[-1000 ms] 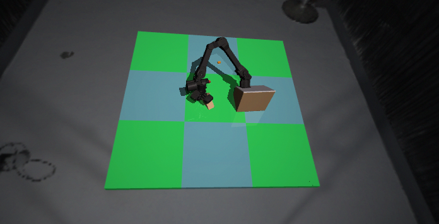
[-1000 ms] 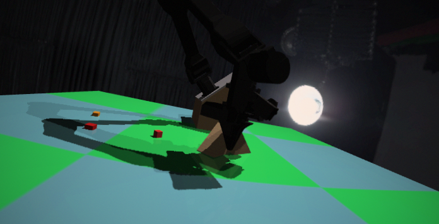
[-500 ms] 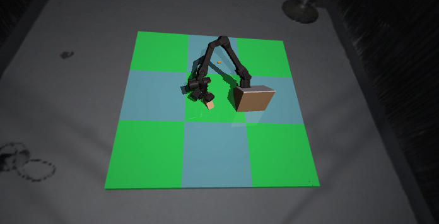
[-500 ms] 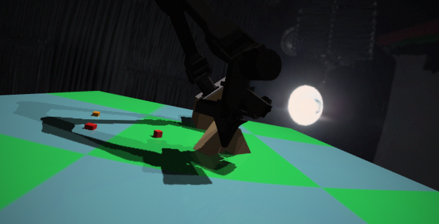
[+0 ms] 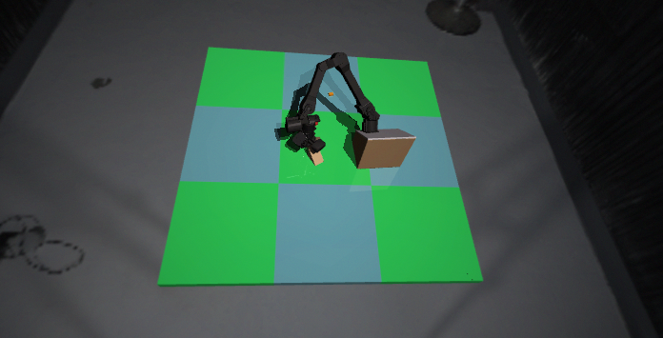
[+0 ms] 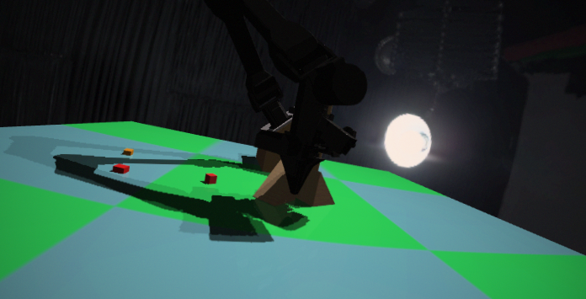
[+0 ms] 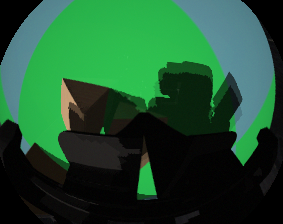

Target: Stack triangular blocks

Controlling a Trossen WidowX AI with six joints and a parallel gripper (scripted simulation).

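On a bench (image 5: 229,231) (image 6: 168,264) (image 7: 112,30) checked in green and blue-grey, a black arm (image 5: 312,86) (image 6: 269,19) bends over the central green square. It rises from a tan box-shaped pedestal (image 5: 386,152) with a pale top.

The end effector (image 5: 311,146) (image 6: 295,192) (image 7: 142,116) points downward among the task's blocks, and its fingers are together at the tips, clamped on nothing. A narrow gap shows between the fingers further back in the wrist view.

The blocks are on that central green square, toward its left side as seen from above. In the exterior view, one brown triangular block (image 5: 316,157) (image 6: 324,189) (image 7: 87,95) shows to the right of the fingertips, and a second wooden block (image 6: 269,185) shows to the left. They do not form a square block with a level top; sloping edges stand at differing angles. The fingers cover the place between them, so whether the blocks touch each other, or the fingers touch either one, I cannot tell. From above, much of the wood is hidden under the arm.

Well apart from the blocks, on the left of the exterior view, are a small orange block (image 5: 331,93) (image 6: 128,152), a flat red block (image 6: 121,168) near it, and a red cube (image 6: 210,178) closer to the wood.
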